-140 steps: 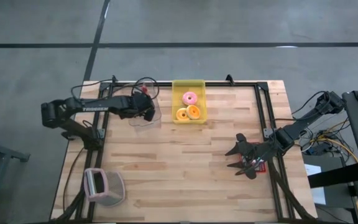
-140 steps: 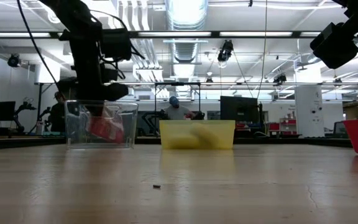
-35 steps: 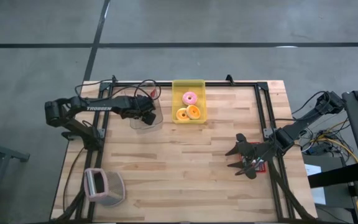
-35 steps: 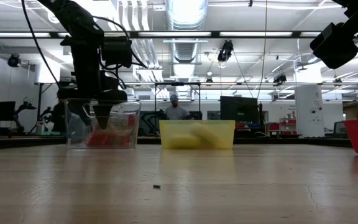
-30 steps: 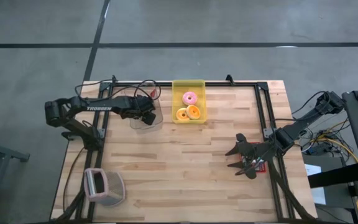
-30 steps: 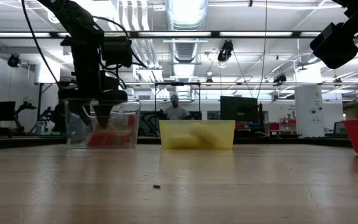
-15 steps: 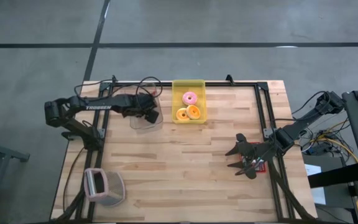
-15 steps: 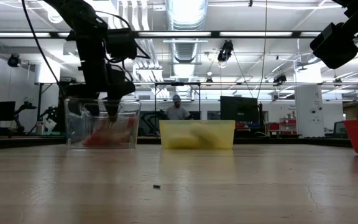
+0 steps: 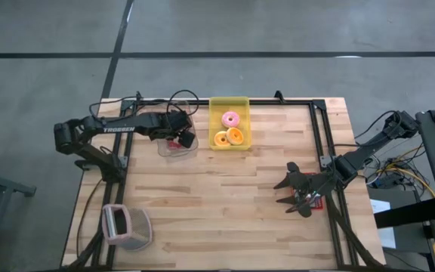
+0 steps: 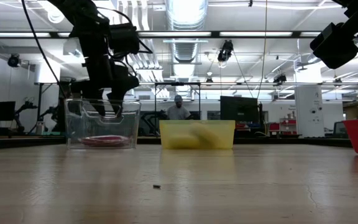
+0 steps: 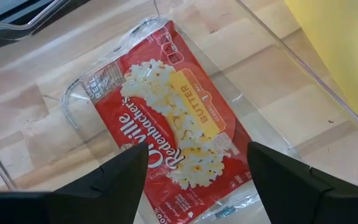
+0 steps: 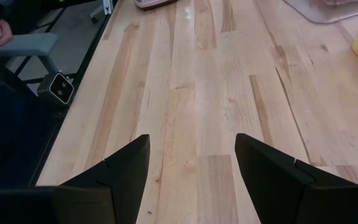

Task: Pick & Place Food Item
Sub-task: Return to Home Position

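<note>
Left gripper [image 9: 186,139] hangs just above the clear bin [image 9: 169,150] on the far side of the table [image 9: 225,211], its fingers spread wide and holding nothing. Below them the popcorn bag [image 11: 173,118] lies flat on the bin's floor, label up and set at a slant to the walls. From table height it shows only as a thin red strip along the bottom. The yellow bin [image 9: 229,113] stands just beside the clear one.

The bag looks light and limp, I'd say: a flat packet in glossy film that will crinkle, flex and slide under hard fingers. Nothing about it seems fragile. Lying flush on the floor, it gives little to pinch from above. The loose clear film around its edge, or a grip across the narrow width near one end, seems the best hold. The bin walls leave scant room to come at it sideways.

Right gripper [image 9: 294,193] waits well apart, held well above the table's near right edge, likewise spread and empty.
</note>
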Tool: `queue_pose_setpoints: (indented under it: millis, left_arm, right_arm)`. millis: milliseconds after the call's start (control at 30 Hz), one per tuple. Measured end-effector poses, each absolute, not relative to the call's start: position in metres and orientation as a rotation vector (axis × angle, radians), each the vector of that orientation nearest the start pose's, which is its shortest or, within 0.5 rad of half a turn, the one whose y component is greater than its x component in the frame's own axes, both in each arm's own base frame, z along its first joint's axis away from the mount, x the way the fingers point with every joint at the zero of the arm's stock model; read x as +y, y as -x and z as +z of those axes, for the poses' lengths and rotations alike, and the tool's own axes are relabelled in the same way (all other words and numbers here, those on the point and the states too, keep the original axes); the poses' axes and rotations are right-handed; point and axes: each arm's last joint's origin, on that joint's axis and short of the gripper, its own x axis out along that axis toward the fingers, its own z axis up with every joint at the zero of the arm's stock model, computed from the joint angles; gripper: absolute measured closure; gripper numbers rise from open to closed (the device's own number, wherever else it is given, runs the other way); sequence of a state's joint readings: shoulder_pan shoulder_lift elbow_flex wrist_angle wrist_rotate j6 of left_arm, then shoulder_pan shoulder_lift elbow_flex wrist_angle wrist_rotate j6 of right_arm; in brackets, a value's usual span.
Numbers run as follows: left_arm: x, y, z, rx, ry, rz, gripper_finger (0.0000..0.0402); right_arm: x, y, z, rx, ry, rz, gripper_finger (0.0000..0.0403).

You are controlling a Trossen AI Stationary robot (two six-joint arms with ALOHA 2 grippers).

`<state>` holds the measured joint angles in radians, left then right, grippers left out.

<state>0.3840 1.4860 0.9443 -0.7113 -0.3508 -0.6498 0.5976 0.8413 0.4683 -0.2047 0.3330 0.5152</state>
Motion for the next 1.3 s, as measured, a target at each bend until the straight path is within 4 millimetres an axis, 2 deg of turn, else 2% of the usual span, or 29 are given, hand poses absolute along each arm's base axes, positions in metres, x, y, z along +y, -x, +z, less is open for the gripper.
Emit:
queue_pose_setpoints:
  millis: [333, 467, 700, 1033, 1200, 1300]
  left_arm:
    - [0.11, -0.245, 0.202, 1.038, 0.528, 1.006, 0.0122]
    - [0.108, -0.242, 0.211, 1.006, 0.52, 0.992, 0.0122]
    - [0.1, -0.237, 0.246, 0.841, 0.386, 0.872, 0.0122]
    - [0.061, -0.229, 0.305, 0.54, 0.119, 0.601, 0.0122]
    - [0.049, -0.219, 0.32, 0.486, 0.015, 0.512, 0.0122]
    - [0.046, -0.219, 0.321, 0.459, 0.024, 0.416, 0.0122]
  right_arm:
    - [0.09, -0.149, 0.215, 0.566, -0.241, 0.117, 0.017]
    - [0.09, -0.149, 0.215, 0.566, -0.241, 0.117, 0.017]
    - [0.09, -0.149, 0.215, 0.566, -0.241, 0.117, 0.017]
    - [0.09, -0.149, 0.215, 0.566, -0.241, 0.117, 0.017]
    - [0.09, -0.149, 0.215, 0.566, -0.241, 0.117, 0.017]
    - [0.09, -0.149, 0.215, 0.566, -0.241, 0.117, 0.017]
